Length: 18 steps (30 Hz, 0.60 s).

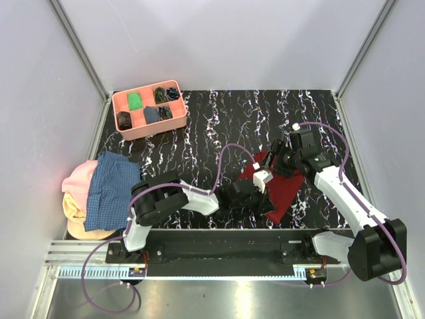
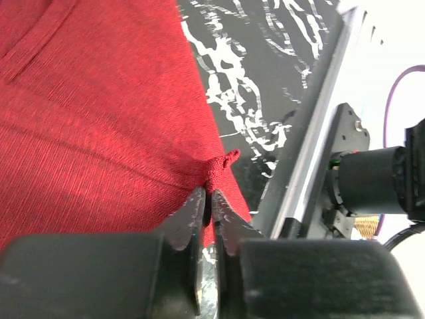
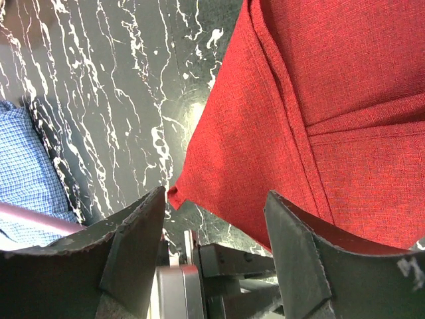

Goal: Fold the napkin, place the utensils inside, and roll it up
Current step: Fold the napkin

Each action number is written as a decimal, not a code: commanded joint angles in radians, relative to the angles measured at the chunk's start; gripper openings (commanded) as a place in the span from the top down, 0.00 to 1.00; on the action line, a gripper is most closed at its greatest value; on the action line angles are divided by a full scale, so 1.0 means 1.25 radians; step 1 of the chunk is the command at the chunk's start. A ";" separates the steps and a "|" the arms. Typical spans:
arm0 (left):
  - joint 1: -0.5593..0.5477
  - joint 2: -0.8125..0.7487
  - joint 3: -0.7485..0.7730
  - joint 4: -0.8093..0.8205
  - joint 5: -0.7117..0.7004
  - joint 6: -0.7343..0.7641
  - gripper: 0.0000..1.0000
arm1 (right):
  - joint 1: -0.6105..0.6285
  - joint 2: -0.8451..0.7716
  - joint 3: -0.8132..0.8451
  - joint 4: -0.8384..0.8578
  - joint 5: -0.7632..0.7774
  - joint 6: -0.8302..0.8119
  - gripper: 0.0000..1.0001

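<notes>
The dark red napkin (image 1: 287, 189) lies partly folded on the black marbled table, right of centre. My left gripper (image 1: 265, 196) is at its near left edge. In the left wrist view the jaws (image 2: 211, 194) are shut on a bunched corner of the napkin (image 2: 99, 119). My right gripper (image 1: 274, 159) is over the napkin's far left part. In the right wrist view it is open (image 3: 214, 196), with a corner of the napkin (image 3: 332, 100) between its fingers, and they do not touch it. No utensils show in any view.
A pink tray (image 1: 154, 131) with compartments of small dark and green items stands at the back left. A blue checked cloth (image 1: 113, 189) (image 3: 26, 153) lies over pink (image 1: 78, 181) and yellowish cloths at the left edge. The table's metal rail (image 2: 312, 146) runs close by the left gripper.
</notes>
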 commanded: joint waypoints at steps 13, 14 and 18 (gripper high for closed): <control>-0.008 -0.217 -0.037 -0.052 -0.060 0.092 0.19 | -0.024 -0.066 -0.030 -0.080 0.064 0.002 0.28; -0.008 -0.240 -0.063 -0.064 -0.073 0.103 0.17 | -0.025 -0.068 -0.035 -0.082 0.056 0.001 0.28; 0.024 -0.359 -0.150 -0.118 -0.142 0.116 0.13 | -0.026 -0.076 -0.069 -0.101 0.019 0.021 0.28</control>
